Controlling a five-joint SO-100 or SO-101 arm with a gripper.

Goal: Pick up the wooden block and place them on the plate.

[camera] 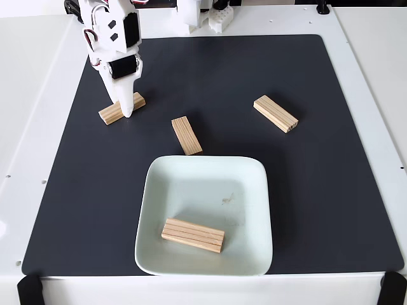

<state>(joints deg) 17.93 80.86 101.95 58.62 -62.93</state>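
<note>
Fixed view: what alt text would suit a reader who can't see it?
A white robot arm's end effector sits over a wooden block on a dark mat. Two more blocks lie nearby, and a fourth rests on a pale square plate.

A lab-style test bench: a white table [38, 159] (screw holes dotting it) with a black mat [331, 190].

- Plate [254, 190]: square, pale mint-white, rounded corners, at the mat's near edge.
- Wooden block [193, 235] lying flat in the plate's near-left part.
- Block [186, 135] just beyond the plate's far rim.
- Block [275, 114] toward the mat's right side.
- Block [112, 113] near the far-left corner.
</note>
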